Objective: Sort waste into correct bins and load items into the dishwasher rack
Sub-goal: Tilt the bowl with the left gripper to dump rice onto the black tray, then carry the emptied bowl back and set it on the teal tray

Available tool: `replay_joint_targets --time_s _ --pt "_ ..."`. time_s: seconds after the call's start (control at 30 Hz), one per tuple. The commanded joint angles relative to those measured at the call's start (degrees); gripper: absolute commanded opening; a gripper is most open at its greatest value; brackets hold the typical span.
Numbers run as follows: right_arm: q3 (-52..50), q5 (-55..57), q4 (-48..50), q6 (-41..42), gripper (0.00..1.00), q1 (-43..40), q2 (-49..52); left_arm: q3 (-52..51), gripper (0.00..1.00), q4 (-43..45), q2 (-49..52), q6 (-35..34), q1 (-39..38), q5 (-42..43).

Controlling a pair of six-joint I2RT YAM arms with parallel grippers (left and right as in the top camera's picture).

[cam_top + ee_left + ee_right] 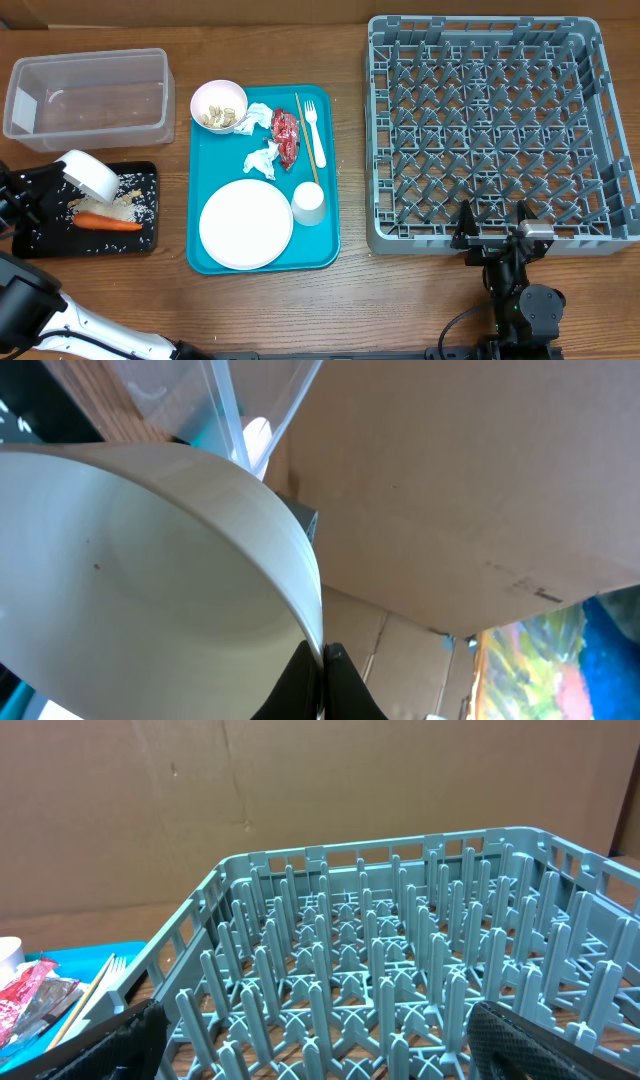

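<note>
My left gripper (322, 656) is shut on the rim of a small white bowl (88, 173), which it holds tipped over the black tray (40, 240). An orange carrot (107, 222) and pale rice scraps (127, 204) lie in that tray. The clear tub (88, 95) stands behind it. The teal tray (213, 165) holds a second bowl (219, 105) with food, white napkins (262, 160), a red wrapper (286, 137), a fork (313, 125), a wooden stick (307, 140), a plate (245, 225) and a cup (309, 203). My right gripper (495, 230) stands open at the front edge of the grey rack (420, 243), holding nothing.
Brown cardboard walls (300, 790) stand behind the table. Bare wooden tabletop (350, 300) runs along the front, between the teal tray and the rack. My left arm (30, 310) reaches in from the lower left corner.
</note>
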Motion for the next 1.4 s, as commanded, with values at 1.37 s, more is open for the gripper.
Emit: replay_joint_targets --time_s 1.37 --pt "-0.59 0.76 0.44 0.22 1.00 0.33 -0.46 2.45 0.04 20.41 -27.71 -36.20 -52.39 -62.38"
